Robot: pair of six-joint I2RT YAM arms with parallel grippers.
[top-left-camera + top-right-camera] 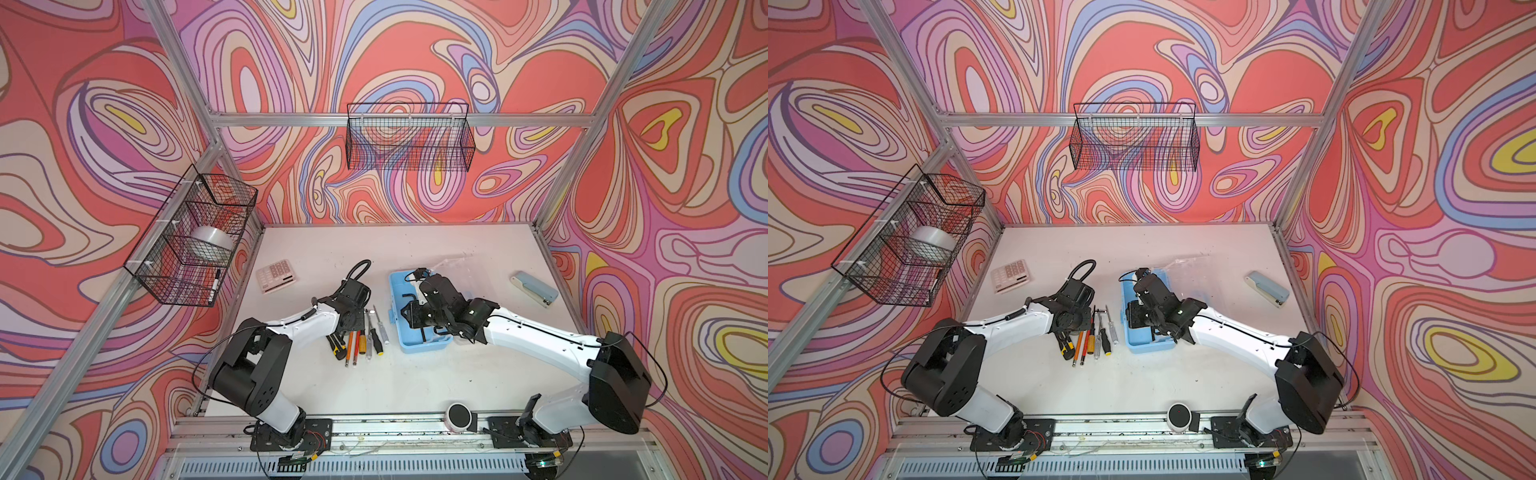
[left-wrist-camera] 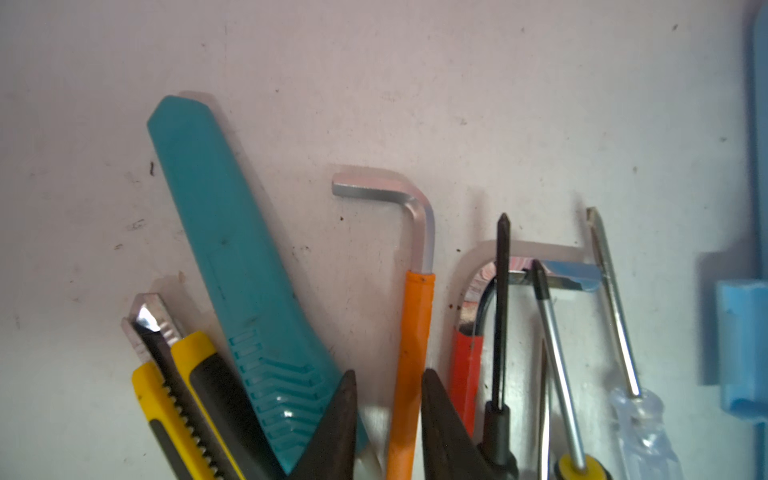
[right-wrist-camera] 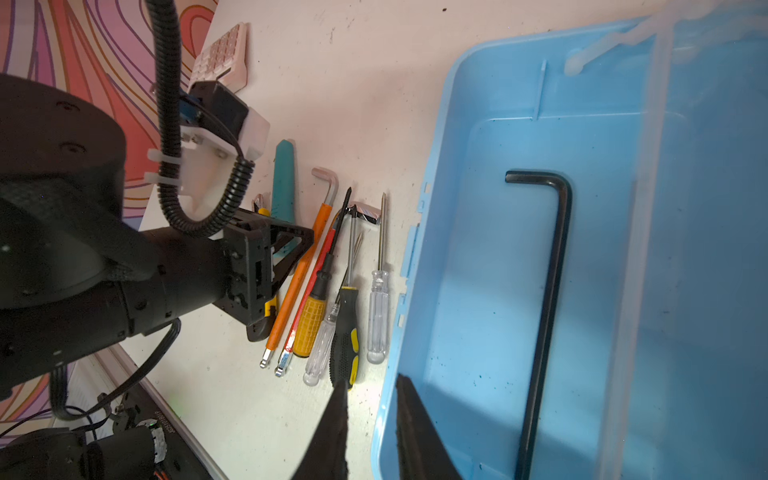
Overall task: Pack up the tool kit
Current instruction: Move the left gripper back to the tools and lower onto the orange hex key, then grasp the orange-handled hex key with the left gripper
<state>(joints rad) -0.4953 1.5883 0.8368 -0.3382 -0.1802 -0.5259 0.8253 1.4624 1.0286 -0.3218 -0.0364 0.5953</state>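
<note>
The light-blue tool kit case (image 1: 424, 348) (image 1: 1148, 345) stands open at the table's middle, its clear lid (image 1: 455, 266) folded back. A black hex key (image 3: 552, 270) lies inside. My right gripper (image 3: 372, 380) (image 1: 405, 316) hangs nearly shut above the case's left wall. Left of the case lie the loose tools (image 1: 365, 336): a teal cutter (image 2: 232, 232), a yellow-black cutter (image 2: 183, 395), an orange-sleeved hex key (image 2: 415, 332), a red-sleeved one (image 2: 465, 374) and several screwdrivers (image 2: 503, 311). My left gripper (image 2: 388, 374) straddles the orange key, with a gap still showing on one side.
A pinkish calculator (image 1: 276, 276) lies at the back left and a grey-blue stapler (image 1: 534, 288) at the right. Wire baskets hang on the left wall (image 1: 195, 237), holding a tape roll, and the back wall (image 1: 409, 137). A round puck (image 1: 459, 415) sits on the front rail.
</note>
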